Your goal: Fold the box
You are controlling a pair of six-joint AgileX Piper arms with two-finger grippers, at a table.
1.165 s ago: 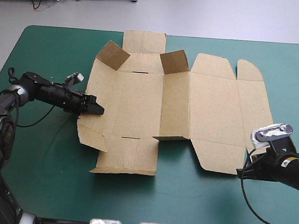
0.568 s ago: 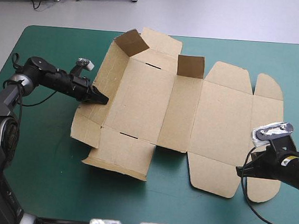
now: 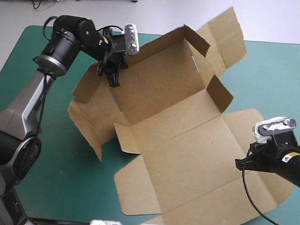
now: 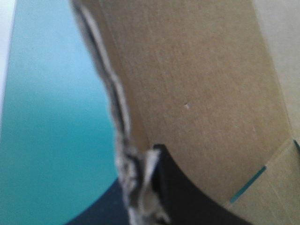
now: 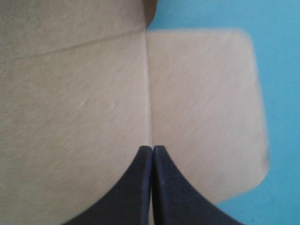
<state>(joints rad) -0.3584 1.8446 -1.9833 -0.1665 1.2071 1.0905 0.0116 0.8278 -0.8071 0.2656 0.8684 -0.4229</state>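
The left gripper [image 3: 113,79] is pinching the box's [image 3: 174,136] far-left wall, holding it raised; the flat lid is reaching the table's [image 3: 40,150] near edge. The right gripper [image 5: 152,148], jaws pressed together, is over the lid.

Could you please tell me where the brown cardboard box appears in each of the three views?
High view: the brown cardboard box spans the centre, its far-left edge held up by the left gripper.
Left wrist view: the box fills the space ahead, its edge pinched in that gripper.
Right wrist view: the box lies under and ahead of the shut right gripper.
Shared landmark: the teal-green table cover beside the box.
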